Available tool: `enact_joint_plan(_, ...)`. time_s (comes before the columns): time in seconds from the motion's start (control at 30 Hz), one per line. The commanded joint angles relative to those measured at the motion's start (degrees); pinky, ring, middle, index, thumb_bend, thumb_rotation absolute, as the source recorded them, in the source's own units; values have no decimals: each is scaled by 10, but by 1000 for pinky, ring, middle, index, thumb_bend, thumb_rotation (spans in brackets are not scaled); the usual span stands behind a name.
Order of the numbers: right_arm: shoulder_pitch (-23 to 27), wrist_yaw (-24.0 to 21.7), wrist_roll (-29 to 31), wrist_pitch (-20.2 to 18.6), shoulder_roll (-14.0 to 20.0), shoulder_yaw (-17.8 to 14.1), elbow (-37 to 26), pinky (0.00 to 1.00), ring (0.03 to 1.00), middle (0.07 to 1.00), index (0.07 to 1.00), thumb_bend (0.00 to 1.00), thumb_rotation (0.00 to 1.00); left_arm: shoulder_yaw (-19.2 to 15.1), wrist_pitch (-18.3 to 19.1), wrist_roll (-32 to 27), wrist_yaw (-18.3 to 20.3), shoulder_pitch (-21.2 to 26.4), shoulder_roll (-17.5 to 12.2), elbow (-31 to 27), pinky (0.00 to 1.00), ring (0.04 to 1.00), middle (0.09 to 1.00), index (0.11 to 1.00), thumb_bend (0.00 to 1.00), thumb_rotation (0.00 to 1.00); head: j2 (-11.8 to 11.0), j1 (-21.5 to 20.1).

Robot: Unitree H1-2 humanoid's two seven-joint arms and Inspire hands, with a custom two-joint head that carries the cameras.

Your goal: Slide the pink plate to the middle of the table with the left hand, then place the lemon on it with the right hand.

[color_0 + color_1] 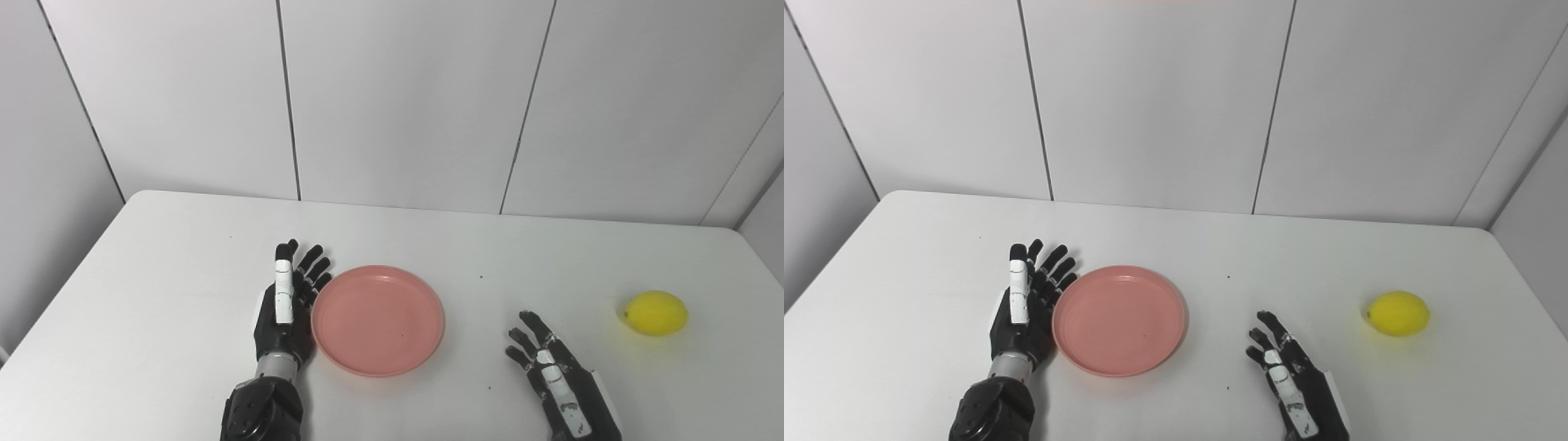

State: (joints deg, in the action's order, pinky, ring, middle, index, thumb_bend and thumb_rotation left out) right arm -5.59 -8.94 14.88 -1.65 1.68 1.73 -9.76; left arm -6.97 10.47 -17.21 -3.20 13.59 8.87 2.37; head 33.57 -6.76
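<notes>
A round pink plate (pixel 378 319) lies flat on the white table, a little left of centre, with nothing on it. My left hand (pixel 288 306) stands on edge right against the plate's left rim, fingers straight and apart, holding nothing. A yellow lemon (pixel 655 313) rests on the table far to the right. My right hand (pixel 554 373) lies low near the front edge, between plate and lemon, on edge with fingers spread, well apart from both.
The white table (pixel 153 275) runs back to a pale panelled wall (pixel 398 104). Its rounded far corners and side edges show on both sides. A few tiny dark specks dot the surface.
</notes>
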Motion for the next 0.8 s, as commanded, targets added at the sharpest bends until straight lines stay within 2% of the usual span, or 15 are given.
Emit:
enact_joint_plan(0.0,-2,3,2,-21,-6,4,-6,877,906,957,844,758,648,6,-9,-6,10,2,7,-4,912,887,895,969,815,855,1,-7)
enact_joint_plan(0.47,3,15,-14,-27,-16,12,-3,870,898,954,852,780,642,8,2,-5,16,2,3,-13,915,887,902,973,813,841,3,-34)
enact_joint_plan(0.77,6,12,-14,-23,-20,15,2,875,897,951,848,780,633,10,-6,2,16,2,2,-8,893,868,882,967,823,822,4,-61)
